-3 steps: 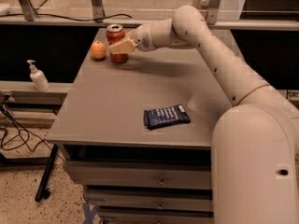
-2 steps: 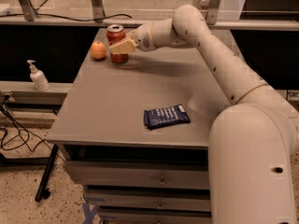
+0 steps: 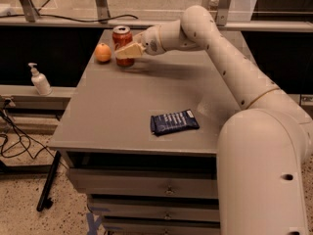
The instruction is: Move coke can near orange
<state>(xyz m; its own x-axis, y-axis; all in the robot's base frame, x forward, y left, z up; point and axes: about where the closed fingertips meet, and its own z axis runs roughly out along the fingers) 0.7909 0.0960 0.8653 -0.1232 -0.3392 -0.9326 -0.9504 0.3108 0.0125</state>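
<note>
The red coke can stands upright at the far left of the grey table. The orange sits just to its left, a small gap apart. My gripper reaches in from the right and is around the can. One beige finger crosses the can's front and the other is hidden behind it. The gripper is opening around the can, whose base is at the table top.
A dark blue snack packet lies near the table's front right. A soap dispenser stands on a ledge left of the table. Drawers sit under the table top. Cables lie on the floor at left.
</note>
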